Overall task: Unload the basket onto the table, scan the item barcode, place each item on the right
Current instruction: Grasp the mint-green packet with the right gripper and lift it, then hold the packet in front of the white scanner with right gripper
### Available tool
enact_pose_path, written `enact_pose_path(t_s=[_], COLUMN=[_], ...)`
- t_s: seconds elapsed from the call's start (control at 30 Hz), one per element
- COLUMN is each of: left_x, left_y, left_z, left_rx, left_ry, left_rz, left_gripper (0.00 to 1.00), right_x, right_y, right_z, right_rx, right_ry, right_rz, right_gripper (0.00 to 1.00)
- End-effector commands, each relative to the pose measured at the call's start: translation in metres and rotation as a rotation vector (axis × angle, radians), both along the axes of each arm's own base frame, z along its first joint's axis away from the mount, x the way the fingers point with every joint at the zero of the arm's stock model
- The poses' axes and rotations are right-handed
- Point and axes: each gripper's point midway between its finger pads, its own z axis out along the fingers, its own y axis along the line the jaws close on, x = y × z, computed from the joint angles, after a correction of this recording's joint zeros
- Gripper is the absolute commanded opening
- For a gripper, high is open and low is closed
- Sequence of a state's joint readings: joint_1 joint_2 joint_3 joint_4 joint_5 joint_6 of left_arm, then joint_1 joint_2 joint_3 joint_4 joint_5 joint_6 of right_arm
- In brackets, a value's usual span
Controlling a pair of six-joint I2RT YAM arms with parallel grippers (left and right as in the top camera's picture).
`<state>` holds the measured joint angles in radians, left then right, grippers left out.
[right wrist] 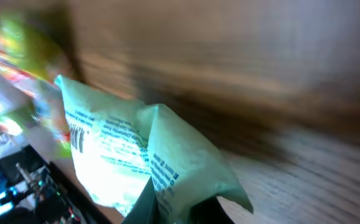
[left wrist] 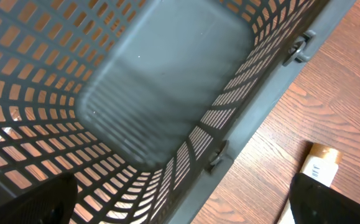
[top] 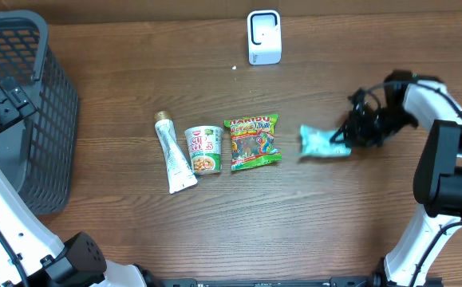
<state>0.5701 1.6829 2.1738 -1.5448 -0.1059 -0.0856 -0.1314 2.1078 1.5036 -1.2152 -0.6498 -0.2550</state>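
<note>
The item, a pale green packet (top: 320, 143) with dark print, is held up right of centre off the table. My right gripper (top: 349, 132) is shut on its right end. In the right wrist view the packet (right wrist: 114, 152) fills the lower left, and its folded edge is pinched between my fingers (right wrist: 147, 202) at the bottom. A white scanner (top: 263, 37) stands at the far middle of the table, well apart from the packet. My left gripper (left wrist: 183, 211) hangs open over the grey basket (left wrist: 167, 93), nothing between its fingers.
A row lies mid-table: a white tube (top: 175, 153), a cup of noodles (top: 203, 149) and a Haribo bag (top: 254, 141) just left of the packet. The mesh basket (top: 43, 119) fills the left edge. The tube's cap end (left wrist: 321, 163) shows beside the basket.
</note>
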Motion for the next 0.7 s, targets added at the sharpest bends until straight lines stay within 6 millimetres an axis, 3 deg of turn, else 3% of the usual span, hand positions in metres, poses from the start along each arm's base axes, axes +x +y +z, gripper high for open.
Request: enact_pose_path(t_s=[0.0, 0.13, 0.23, 0.37, 0.57, 0.67], left_x=[-0.001, -0.001, -0.001, -0.001, -0.001, -0.001], left_y=[-0.001, -0.001, -0.001, -0.001, -0.001, -0.001], left_z=[0.008, 0.008, 0.008, 0.008, 0.008, 0.008], left_rx=[0.013, 0.013, 0.013, 0.013, 0.013, 0.013], left_ry=[-0.024, -0.024, -0.023, -0.024, -0.024, -0.024], left_rz=[-0.002, -0.002, -0.002, -0.002, -0.002, -0.002], left_gripper=[1.0, 1.0, 1.0, 1.0, 1.0, 1.0], right_x=[0.055, 0.096, 0.147, 0.185, 0.209, 0.219], right_y=[-0.001, 0.0, -0.006, 0.007, 0.05, 0.075], right_z=[0.072, 0.146, 0.212, 0.246, 0.287, 0.291], right_rx=[0.013, -0.071, -0.388, -0.667, -0.915, -1.023], right_ry=[-0.24, -0.484, -0.76, -0.986, -1.257, -1.351], right_rz=[-0.005, 0.013, -0.027, -0.046, 0.054, 0.169], right_gripper=[0.04, 0.04, 0.04, 0.04, 0.04, 0.04])
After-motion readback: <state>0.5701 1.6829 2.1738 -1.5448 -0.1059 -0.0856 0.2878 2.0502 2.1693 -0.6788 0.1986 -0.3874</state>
